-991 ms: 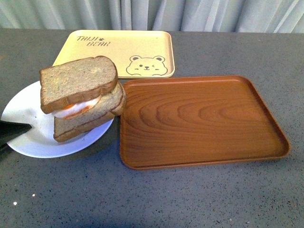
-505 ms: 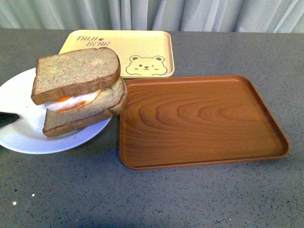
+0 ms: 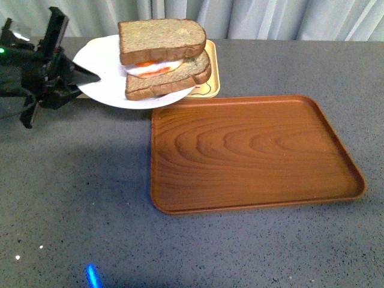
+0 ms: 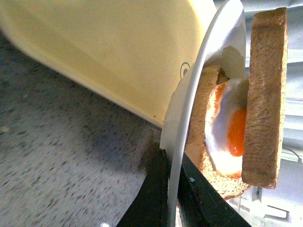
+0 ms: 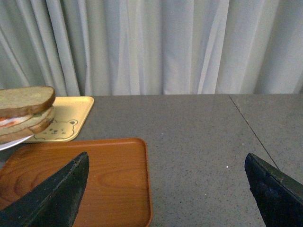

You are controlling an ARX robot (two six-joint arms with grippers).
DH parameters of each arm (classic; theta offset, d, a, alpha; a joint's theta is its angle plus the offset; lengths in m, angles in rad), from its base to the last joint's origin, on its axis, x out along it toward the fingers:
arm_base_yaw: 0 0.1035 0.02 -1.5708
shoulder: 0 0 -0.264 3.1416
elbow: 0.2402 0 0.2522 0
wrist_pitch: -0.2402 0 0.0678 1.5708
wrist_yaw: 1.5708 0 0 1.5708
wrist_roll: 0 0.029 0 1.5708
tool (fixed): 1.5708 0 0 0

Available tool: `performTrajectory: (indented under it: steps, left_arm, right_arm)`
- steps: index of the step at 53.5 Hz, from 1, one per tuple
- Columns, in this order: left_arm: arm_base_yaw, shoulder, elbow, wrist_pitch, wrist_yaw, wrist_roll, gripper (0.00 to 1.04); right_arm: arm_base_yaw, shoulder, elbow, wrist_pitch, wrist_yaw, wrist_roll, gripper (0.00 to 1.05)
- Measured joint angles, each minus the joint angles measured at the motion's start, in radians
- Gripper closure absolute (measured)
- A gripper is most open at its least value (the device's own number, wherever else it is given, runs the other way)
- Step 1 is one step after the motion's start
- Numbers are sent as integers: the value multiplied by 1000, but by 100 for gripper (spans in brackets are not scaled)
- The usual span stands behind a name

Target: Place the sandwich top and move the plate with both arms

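The white plate [image 3: 105,66] hangs in the air over the yellow bear tray, held level by its left rim. My left gripper [image 3: 84,75] is shut on that rim; the left wrist view shows the plate [image 4: 189,109] edge pinched between the two black fingers [image 4: 151,198]. The sandwich top [image 3: 161,39] lies on the fried egg and lower slice, stacked on the plate. It also shows edge-on as the sandwich top [image 4: 265,94] in the left wrist view. My right gripper [image 5: 165,189] is open above the grey table, off to the right of the wooden tray, holding nothing.
A brown wood-grain tray [image 3: 252,153] lies flat at the middle right of the grey table [image 3: 90,228]. The yellow bear-printed tray [image 3: 211,72] sits behind it, mostly covered by the raised plate. Pale curtains [image 5: 156,47] hang along the far edge.
The plate with the whole sandwich has risen off the table and moved back and to the right, over the yellow tray. The left arm has come farther into the front view.
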Motion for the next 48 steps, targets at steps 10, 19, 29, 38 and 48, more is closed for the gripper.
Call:
performTrajectory:
  steps: [10, 19, 29, 38, 48]
  left_arm:
    - [-42, 114, 178, -64, -26, -8, 102]
    - [-62, 191, 287, -117, -45, -15, 102]
    - [-75, 251, 375, -147, -57, -25, 102]
    - [-79, 278, 422, -161, -68, -30, 84]
    - [-68, 277, 408, -149, -66, -27, 57]
  right_arm:
    - [0, 0, 0, 0, 0, 0, 9]
    - [0, 0, 0, 0, 0, 0, 9]
    - [0, 0, 0, 0, 0, 0, 9]
    - [0, 0, 0, 0, 0, 0, 9]
    - [0, 0, 0, 0, 0, 0, 9]
